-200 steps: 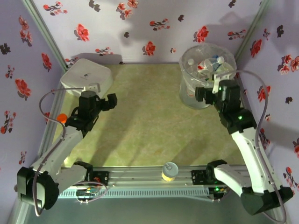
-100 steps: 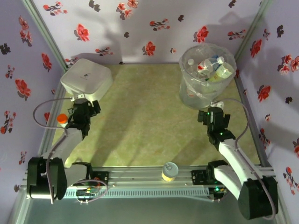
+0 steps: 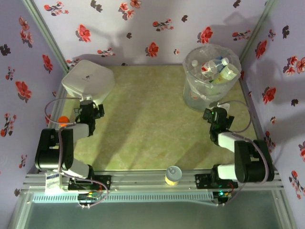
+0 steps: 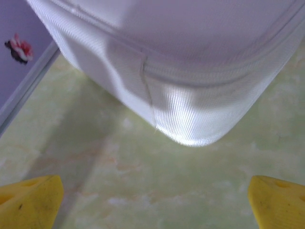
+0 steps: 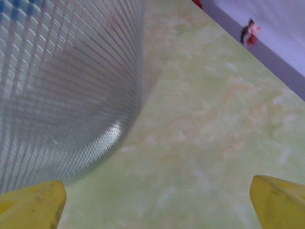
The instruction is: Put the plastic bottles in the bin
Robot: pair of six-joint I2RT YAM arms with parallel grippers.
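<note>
The bin [image 3: 191, 90], a round translucent bucket lined with a clear bag, stands at the table's back right. Several plastic bottles [image 3: 213, 67] with red, blue and green labels lie inside it. My right gripper [image 3: 217, 115] hovers low over the table just in front of the bin, open, nothing between its yellow fingertips [image 5: 281, 200]. The bin's ribbed wall [image 5: 62, 86] is close at the left in the right wrist view. My left gripper [image 3: 88, 109] is open and empty, low in front of the white box; its yellow fingertips [image 4: 28, 202] are spread wide apart.
A white rounded square box [image 3: 88, 80] stands at the back left, its corner [image 4: 190, 71] close above the left fingers. An orange-capped bottle [image 3: 62, 120] lies at the left edge. A yellow can with a silver top [image 3: 173, 175] stands on the front rail.
Both arms have folded back and down toward their bases. The right gripper came down from the bin's rim to low over the table; the left drew back toward the white box.
</note>
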